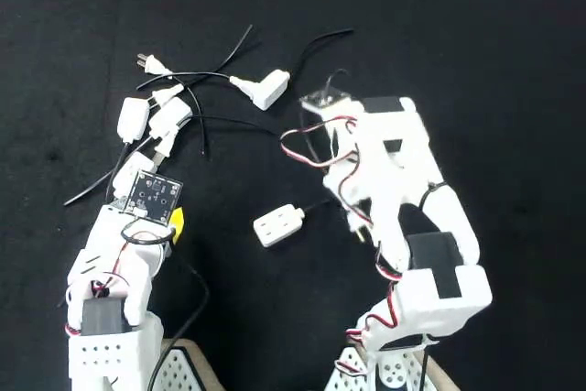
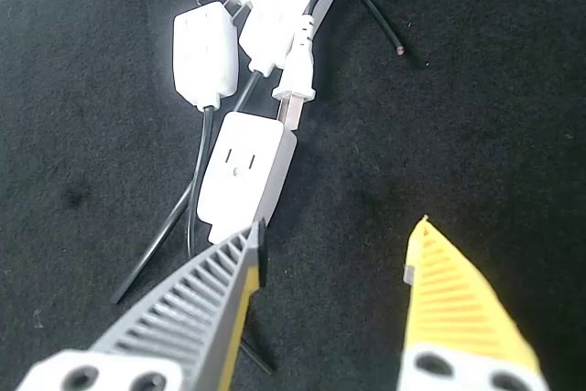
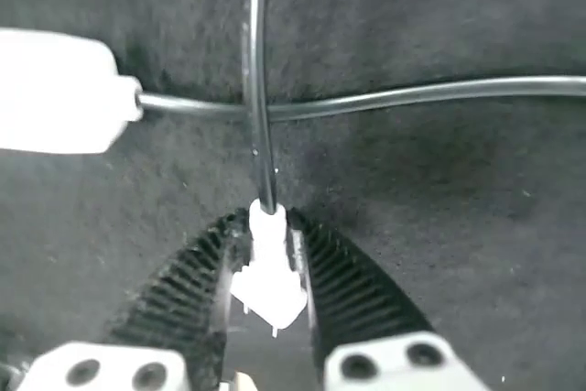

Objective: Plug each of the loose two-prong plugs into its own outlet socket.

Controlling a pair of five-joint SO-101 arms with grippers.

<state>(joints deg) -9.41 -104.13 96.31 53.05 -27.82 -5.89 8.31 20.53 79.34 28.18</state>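
Observation:
My right gripper (image 3: 265, 222) is shut on a small white two-prong plug (image 3: 270, 276), its black cord (image 3: 256, 89) running away from the fingers. In the high view this gripper (image 1: 359, 222) sits just right of a lone white outlet socket (image 1: 277, 224), which is also the white block (image 3: 55, 103) in the right wrist view. My left gripper (image 2: 339, 226) stands open, grey and yellow fingers apart, just short of a white outlet socket (image 2: 243, 167). A white plug (image 2: 298, 89) lies with its prongs against that socket's far end.
A tangle of white plugs, sockets and black cords (image 1: 151, 116) lies at the upper left of the black table (image 1: 513, 70). A white socket with a plug (image 1: 265, 89) already in it rests near the top centre. More sockets (image 2: 206, 52) crowd beyond the left gripper.

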